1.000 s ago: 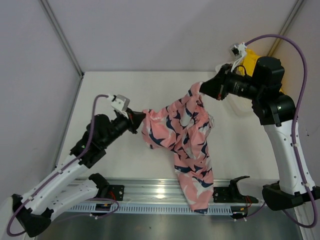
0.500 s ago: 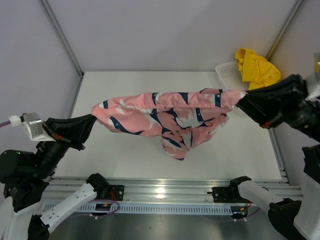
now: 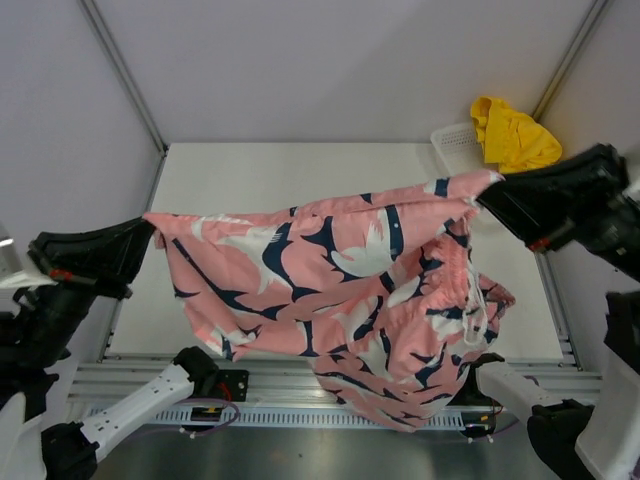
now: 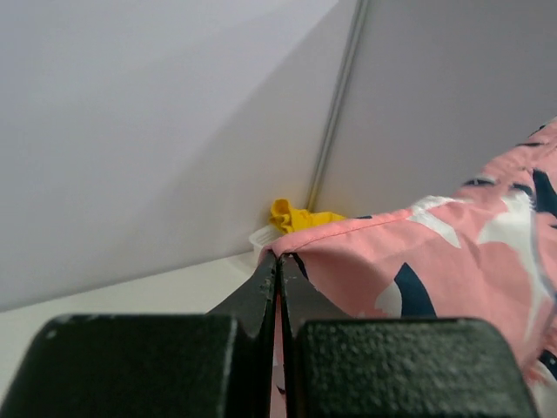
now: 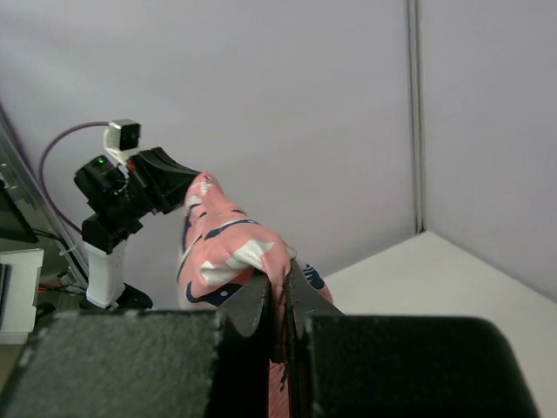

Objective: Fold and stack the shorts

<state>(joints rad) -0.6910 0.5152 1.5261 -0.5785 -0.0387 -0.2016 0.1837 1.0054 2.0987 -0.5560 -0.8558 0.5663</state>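
Observation:
The pink shorts (image 3: 340,280) with navy-and-white print hang spread in the air between both arms, high above the table. My left gripper (image 3: 152,238) is shut on their left corner (image 4: 287,248). My right gripper (image 3: 486,195) is shut on their right corner (image 5: 252,257). The lower part droops toward the front rail at the right. The yellow shorts (image 3: 513,133) lie bunched in the white mesh basket (image 3: 455,146) at the back right corner; they also show in the left wrist view (image 4: 300,215).
White table (image 3: 260,180) with grey walls on three sides. A metal rail (image 3: 300,390) runs along the near edge with both arm bases on it. The left arm (image 5: 122,192) shows in the right wrist view.
Both grippers have risen and pulled farther apart, toward the camera. The pink shorts went from a bunched, sagging band to a wide spread sheet hanging in the air.

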